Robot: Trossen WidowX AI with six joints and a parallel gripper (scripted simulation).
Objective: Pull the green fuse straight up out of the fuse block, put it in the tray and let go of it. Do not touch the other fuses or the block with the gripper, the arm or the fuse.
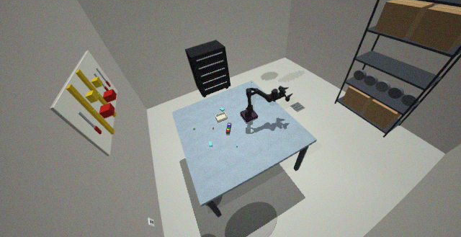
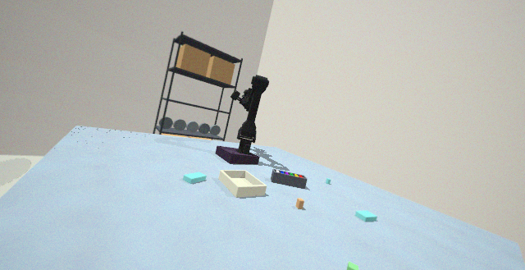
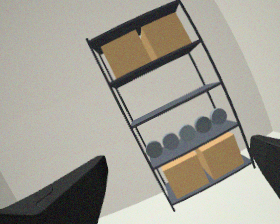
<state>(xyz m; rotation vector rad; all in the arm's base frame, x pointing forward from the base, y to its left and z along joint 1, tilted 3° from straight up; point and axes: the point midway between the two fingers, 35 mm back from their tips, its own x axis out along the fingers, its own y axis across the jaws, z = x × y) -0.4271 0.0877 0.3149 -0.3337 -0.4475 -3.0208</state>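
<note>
Across the pale blue table [image 2: 102, 221], left to right in the exterior view: a teal block [image 2: 194, 177]; the cream tray [image 2: 230, 181], nothing visible inside it; the dark fuse block [image 2: 289, 180] just beside the tray, its row of coloured fuses seated along the top, the green fuse [image 2: 291, 174] among them and not yet drawn; an orange cube [image 2: 300, 203] and further small teal pieces lie farther right. Behind tray and block the arm rises from its purple base plate [image 2: 225, 152], folded away from the work; its gripper [image 1: 287, 94] points off the table's far edge toward the shelf rack [image 2: 164, 98], well apart from the fuses; the fingers stand spread wide with nothing between them, the wrist view showing only the rack and floor. By this reading the task sits at its opening step; the next move calls for swinging the arm round and descending squarely over the green fuse, jaws straddling it alone without grazing its neighbours or the block.
</note>
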